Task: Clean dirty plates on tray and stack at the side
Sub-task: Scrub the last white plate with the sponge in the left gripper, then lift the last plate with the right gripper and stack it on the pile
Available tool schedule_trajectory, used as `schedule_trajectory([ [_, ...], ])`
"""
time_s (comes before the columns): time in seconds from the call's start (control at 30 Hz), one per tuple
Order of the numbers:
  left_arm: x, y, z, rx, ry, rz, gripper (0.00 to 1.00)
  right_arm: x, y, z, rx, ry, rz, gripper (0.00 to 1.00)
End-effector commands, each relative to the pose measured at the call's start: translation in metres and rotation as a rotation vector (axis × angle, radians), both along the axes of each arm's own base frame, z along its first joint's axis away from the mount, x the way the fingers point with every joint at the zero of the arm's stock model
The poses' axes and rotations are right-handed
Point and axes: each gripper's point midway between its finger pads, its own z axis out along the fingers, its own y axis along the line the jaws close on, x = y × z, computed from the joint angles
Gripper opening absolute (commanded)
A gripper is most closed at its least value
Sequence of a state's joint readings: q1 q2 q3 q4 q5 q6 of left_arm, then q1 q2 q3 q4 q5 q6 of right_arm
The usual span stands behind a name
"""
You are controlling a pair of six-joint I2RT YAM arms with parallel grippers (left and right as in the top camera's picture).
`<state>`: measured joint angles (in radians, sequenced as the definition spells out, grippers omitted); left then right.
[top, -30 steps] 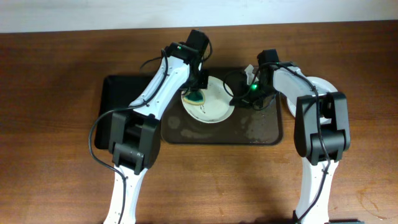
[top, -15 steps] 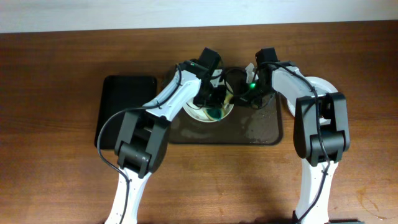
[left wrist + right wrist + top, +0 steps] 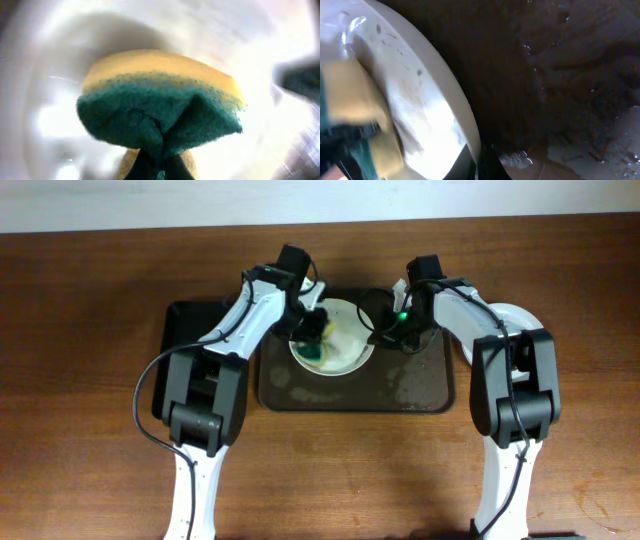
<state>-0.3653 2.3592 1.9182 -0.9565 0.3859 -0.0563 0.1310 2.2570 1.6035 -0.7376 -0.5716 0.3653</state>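
The left pincer (image 3: 311, 338) is closed tight on a sponge (image 3: 160, 110), squeezing it so hard that the green scrub face creases into a fold at the grip. The yellow foam layer shows along the far edge. The sponge sits directly under this pincer and is pressed onto the white plate (image 3: 350, 345), on the part of the dish nearest the left arm. In the left wrist view the plate fills everything around the sponge, but it is too blurred to make out any marks.

The right pincer (image 3: 384, 335) is at the opposite rim of the same plate. Its jaws are drawn in on that rim, with one dark tip over the inner face at the bottom of the right wrist view. From this pincer, the plate lies to the left with a few small specks on it. The wet, dark brown floor of the tray (image 3: 570, 75) lies to the right.

The plate rests in the tray, below and between the two pincers. A second plate (image 3: 516, 313) lies on the worktop (image 3: 90, 430), outside the tray beyond the right pincer. A smaller black tray (image 3: 190, 330) lies outward of the left pincer.
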Motion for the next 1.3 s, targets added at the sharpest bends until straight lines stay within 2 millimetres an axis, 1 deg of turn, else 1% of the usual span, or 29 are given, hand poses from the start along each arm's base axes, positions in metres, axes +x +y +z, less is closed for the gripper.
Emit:
schedule_trajectory([
  [0.0, -0.028, -0.046, 0.012, -0.257, 0.038, -0.204, 0.0, -0.02, -0.022, -0.043, -0.143, 0.096, -0.027, 0.04],
  [0.03, -0.017, -0.043, 0.01, -0.224, 0.007, -0.167, 0.0, -0.02, -0.022, -0.043, -0.143, 0.097, -0.027, 0.04],
  [0.07, 0.001, -0.03, 0.0, -0.114, -0.023, -0.055, 0.0, -0.02, -0.022, -0.043, -0.143, 0.097, -0.027, 0.04],
  [0.1, 0.016, -0.016, -0.007, -0.02, -0.06, 0.04, 0.0, -0.02, -0.022, -0.043, -0.143, 0.097, -0.027, 0.04],
  [0.13, 0.034, 0.002, -0.012, 0.086, -0.116, 0.149, 0.0, -0.02, -0.022, -0.043, -0.143, 0.097, -0.027, 0.04],
  [0.17, 0.06, 0.028, -0.011, 0.217, -0.222, 0.302, 0.0, -0.02, -0.022, -0.043, -0.143, 0.097, -0.027, 0.04],
  [0.2, 0.07, 0.038, -0.009, 0.26, -0.264, 0.362, 0.0, -0.02, -0.022, -0.043, -0.143, 0.097, -0.027, 0.04],
  [0.23, 0.087, 0.054, -0.002, 0.325, -0.347, 0.467, 0.0, -0.02, -0.022, -0.043, -0.143, 0.097, -0.027, 0.04],
  [0.3, 0.106, 0.066, 0.009, 0.377, -0.46, 0.528, 0.0, -0.02, -0.022, -0.043, -0.143, 0.097, -0.027, 0.04],
  [0.33, 0.111, 0.07, 0.014, 0.394, -0.489, 0.545, 0.0, -0.02, -0.022, -0.043, -0.144, 0.095, -0.023, 0.04],
  [0.4, 0.113, 0.066, 0.028, 0.384, -0.488, 0.518, 0.0, -0.02, -0.023, -0.044, -0.148, 0.093, -0.024, 0.04],
  [0.43, 0.111, 0.062, 0.042, 0.368, -0.467, 0.495, 0.0, -0.02, -0.023, -0.044, -0.148, 0.094, -0.024, 0.04],
  [0.47, 0.105, 0.059, 0.066, 0.346, -0.437, 0.477, 0.0, -0.019, -0.023, -0.042, -0.148, 0.088, -0.025, 0.04],
  [0.53, 0.093, 0.062, 0.104, 0.314, -0.375, 0.462, 0.0, -0.016, -0.034, -0.032, -0.218, 0.062, -0.036, 0.04],
  [0.57, 0.086, 0.063, 0.117, 0.292, -0.339, 0.455, 0.0, -0.014, -0.049, -0.018, -0.304, 0.031, -0.048, 0.04],
  [0.6, 0.078, 0.066, 0.125, 0.274, -0.3, 0.449, 0.0, -0.013, -0.061, -0.003, -0.374, 0.004, -0.062, 0.04],
  [0.7, 0.071, 0.074, 0.121, 0.283, -0.253, 0.448, 0.0, -0.015, -0.1, 0.059, -0.594, -0.105, -0.116, 0.04],
  [0.73, 0.071, 0.074, 0.121, 0.284, -0.251, 0.448, 0.0, -0.018, -0.115, 0.084, -0.705, -0.154, -0.137, 0.04],
  [0.77, 0.071, 0.074, 0.121, 0.283, -0.252, 0.448, 0.0, -0.021, -0.126, 0.105, -0.8, -0.197, -0.152, 0.04],
  [0.8, 0.071, 0.074, 0.121, 0.284, -0.252, 0.448, 0.0, -0.024, -0.132, 0.12, -0.87, -0.226, -0.16, 0.04],
  [0.83, 0.071, 0.074, 0.121, 0.283, -0.252, 0.448, 0.0, -0.03, -0.138, 0.147, -0.98, -0.283, -0.171, 0.04],
  [0.87, 0.071, 0.074, 0.121, 0.283, -0.253, 0.448, 0.0, -0.035, -0.139, 0.169, -1.072, -0.337, -0.173, 0.04],
  [0.97, 0.071, 0.074, 0.121, 0.284, -0.252, 0.448, 0.0, -0.045, -0.137, 0.215, -1.309, -0.463, -0.185, 0.04],
  [1.03, 0.071, 0.074, 0.121, 0.283, -0.252, 0.448, 0.0, -0.057, -0.131, 0.252, -1.539, -0.578, -0.227, 0.04],
  [1.07, 0.071, 0.074, 0.121, 0.284, -0.251, 0.448, 0.0, -0.061, -0.124, 0.264, -1.596, -0.631, -0.242, 0.04],
  [1.13, 0.071, 0.074, 0.121, 0.284, -0.251, 0.448, 0.0, -0.067, -0.101, 0.287, -1.694, -0.752, -0.23, 0.04],
  [1.17, 0.071, 0.074, 0.121, 0.284, -0.251, 0.448, 0.0, -0.068, -0.097, 0.292, -1.711, -0.776, -0.229, 0.04],
  [1.23, 0.071, 0.074, 0.121, 0.284, -0.251, 0.448, 0.0, -0.073, -0.083, 0.309, -1.776, -0.858, -0.237, 0.04],
  [1.27, 0.071, 0.074, 0.121, 0.284, -0.251, 0.448, 0.0, -0.073, -0.083, 0.311, -1.786, -0.867, -0.24, 0.04],
])
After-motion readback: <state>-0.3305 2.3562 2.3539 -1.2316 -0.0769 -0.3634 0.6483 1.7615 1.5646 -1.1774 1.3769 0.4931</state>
